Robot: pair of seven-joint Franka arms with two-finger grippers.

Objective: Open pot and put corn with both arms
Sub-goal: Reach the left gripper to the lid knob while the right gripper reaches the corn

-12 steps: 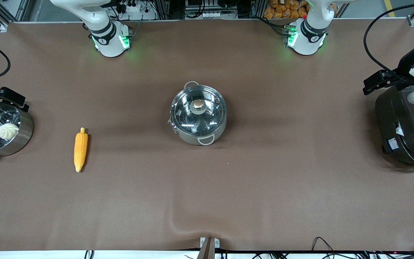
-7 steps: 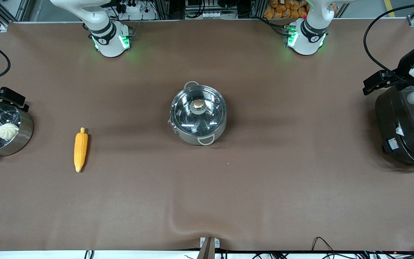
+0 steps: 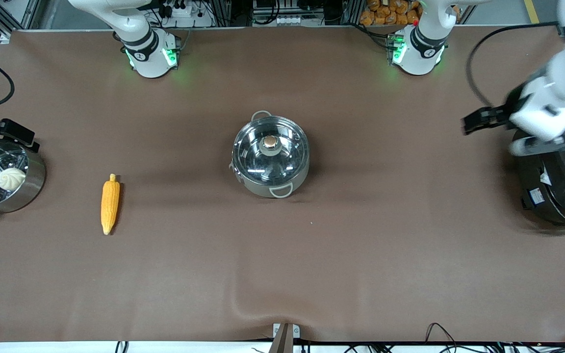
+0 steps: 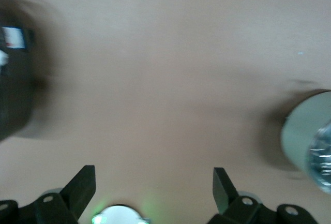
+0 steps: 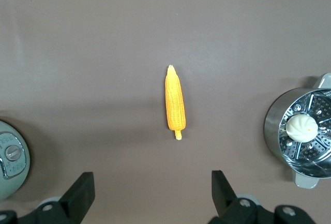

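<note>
The pot (image 3: 270,169) stands in the middle of the table, its glass lid (image 3: 282,159) on, with a tan knob (image 3: 270,142). The corn (image 3: 110,204) lies flat on the cloth toward the right arm's end, a little nearer the front camera than the pot. My left gripper (image 4: 155,175) is open and empty, up in the air by the black rice cooker (image 3: 557,196); its view catches the pot (image 4: 302,138) at one edge. My right gripper (image 5: 152,180) is open and empty above the cloth, with the corn (image 5: 175,102) in its view.
A steel steamer pot (image 3: 37,171) holding a white bun (image 3: 12,179) stands at the right arm's end, beside the corn. The rice cooker fills the left arm's end. A pale grey appliance (image 5: 10,159) shows at the edge of the right wrist view.
The left arm's hand has moved a little toward the middle of the table, still by the rice cooker, and is blurred with motion. The right arm, pot and corn have not moved.
</note>
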